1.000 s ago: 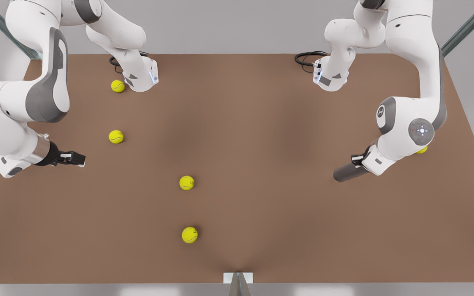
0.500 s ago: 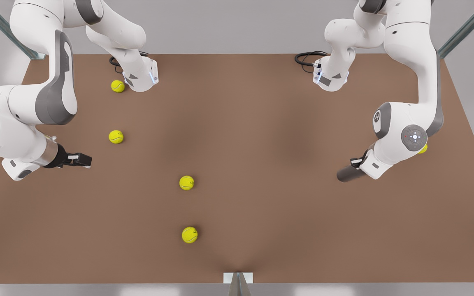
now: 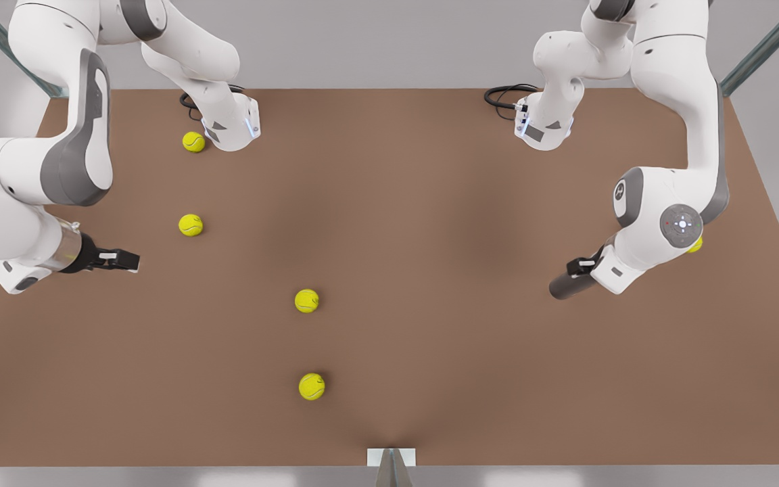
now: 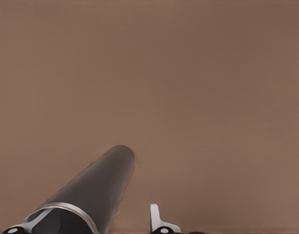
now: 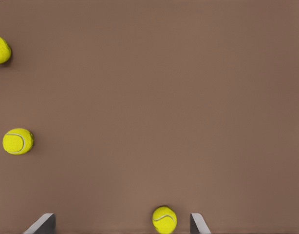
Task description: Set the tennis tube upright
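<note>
The tennis tube point(image 3: 571, 285) is a dark grey cylinder lying tilted at the front view's right, partly under the left arm's wrist. My left gripper point(image 3: 582, 265) sits over its near end. In the left wrist view the tube point(image 4: 98, 187) runs away from the camera with its pale-rimmed hollow end between the fingers. It lies close to one finger, with a gap to the other fingertip point(image 4: 156, 217), and the fingers stand wide apart. My right gripper point(image 3: 127, 260) hovers open at the front view's left, holding nothing; its fingertips point(image 5: 198, 223) frame a tennis ball.
Several yellow-green tennis balls lie on the brown table point(image 3: 430, 203): one near the right arm base, one point(image 3: 191, 224) close to the right gripper, two mid-table point(image 3: 306, 300) point(image 3: 312, 386), and one point(image 3: 696, 245) behind the left arm's wrist. Black cables point(image 3: 508, 95) lie at the back.
The right arm swung slightly toward the front view's right, then back. The left arm's wrist shifted a little toward the front view's left, and the tube's free end barely moved.
</note>
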